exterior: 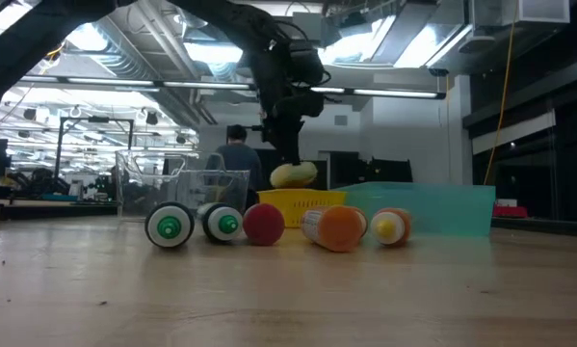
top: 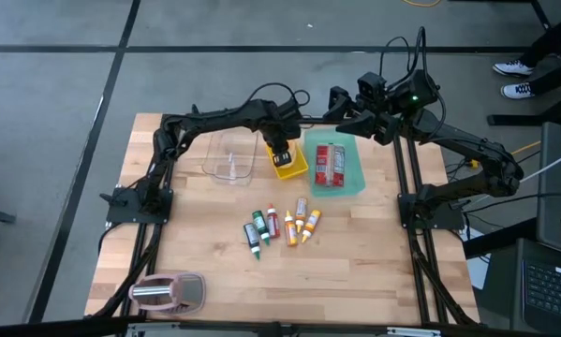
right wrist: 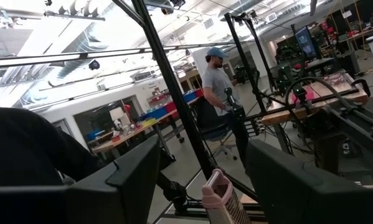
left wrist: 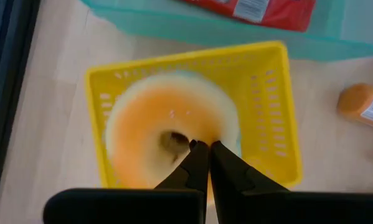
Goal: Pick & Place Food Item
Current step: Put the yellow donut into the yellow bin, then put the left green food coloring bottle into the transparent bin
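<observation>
Setting: robotics lab, open-plan industrial hall.
Exposed ceiling ducts and strip lights overhead; workbenches with equipment; a monitor at 1 o'clock; a person standing; grey concrete floor around the wooden table.

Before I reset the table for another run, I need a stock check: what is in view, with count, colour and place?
Basket: one, yellow, table middle rear.
Food item: one, pale yellow-orange, just above the basket.
Tray: one, teal, right of the basket.
Packet: one, red, in the tray.
Clear container: one, left of the basket.
Small bottles: six, mixed colours, table centre.
Left end effector: shut on the food item.
Right end effector: open, raised behind the tray.
</observation>
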You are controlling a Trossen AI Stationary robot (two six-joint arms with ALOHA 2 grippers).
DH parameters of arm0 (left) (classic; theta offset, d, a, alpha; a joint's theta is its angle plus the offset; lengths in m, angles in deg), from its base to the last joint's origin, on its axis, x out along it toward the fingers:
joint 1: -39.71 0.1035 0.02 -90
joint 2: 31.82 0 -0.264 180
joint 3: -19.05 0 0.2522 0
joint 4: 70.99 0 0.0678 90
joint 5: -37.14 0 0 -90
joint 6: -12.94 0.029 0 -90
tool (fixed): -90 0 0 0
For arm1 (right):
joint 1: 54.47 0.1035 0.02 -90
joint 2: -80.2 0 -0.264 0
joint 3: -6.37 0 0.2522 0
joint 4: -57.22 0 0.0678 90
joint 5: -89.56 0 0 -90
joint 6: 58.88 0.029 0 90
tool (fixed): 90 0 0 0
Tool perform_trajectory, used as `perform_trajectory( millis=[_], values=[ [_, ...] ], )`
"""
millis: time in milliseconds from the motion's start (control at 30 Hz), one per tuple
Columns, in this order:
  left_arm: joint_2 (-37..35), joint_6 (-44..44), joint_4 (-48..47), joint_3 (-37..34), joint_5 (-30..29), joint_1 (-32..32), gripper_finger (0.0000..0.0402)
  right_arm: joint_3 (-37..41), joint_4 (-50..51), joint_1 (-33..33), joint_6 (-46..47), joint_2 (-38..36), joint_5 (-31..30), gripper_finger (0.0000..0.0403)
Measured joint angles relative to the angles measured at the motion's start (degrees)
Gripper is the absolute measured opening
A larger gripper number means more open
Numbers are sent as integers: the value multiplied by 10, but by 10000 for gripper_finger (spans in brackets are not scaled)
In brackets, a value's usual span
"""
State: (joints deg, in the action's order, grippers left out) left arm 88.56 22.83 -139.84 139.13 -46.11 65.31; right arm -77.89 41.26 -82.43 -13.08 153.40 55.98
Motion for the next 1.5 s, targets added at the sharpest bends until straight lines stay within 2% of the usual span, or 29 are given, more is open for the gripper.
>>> perform_trajectory(
  millis=[533,667,800,1000,1200,1333,1500],
  values=[
    [18,-1,-5,0,17,-8,2,0,2,-1,-3,0,0,237],
    [15,8,-6,0,15,-4,13,0,2,-1,-2,0,0,237],
    [15,13,-6,0,16,-3,47,0,2,-1,-2,0,0,237],
    [14,5,-5,0,16,-4,124,0,2,-1,-5,0,0,237],
    [14,5,-9,24,-22,-4,191,0,2,-1,-9,0,0,237],
    [14,12,-10,68,-26,0,214,0,2,-1,-9,0,0,237],
    [12,2,-38,131,-28,5,221,0,2,-1,-9,0,0,237]
  ],
)
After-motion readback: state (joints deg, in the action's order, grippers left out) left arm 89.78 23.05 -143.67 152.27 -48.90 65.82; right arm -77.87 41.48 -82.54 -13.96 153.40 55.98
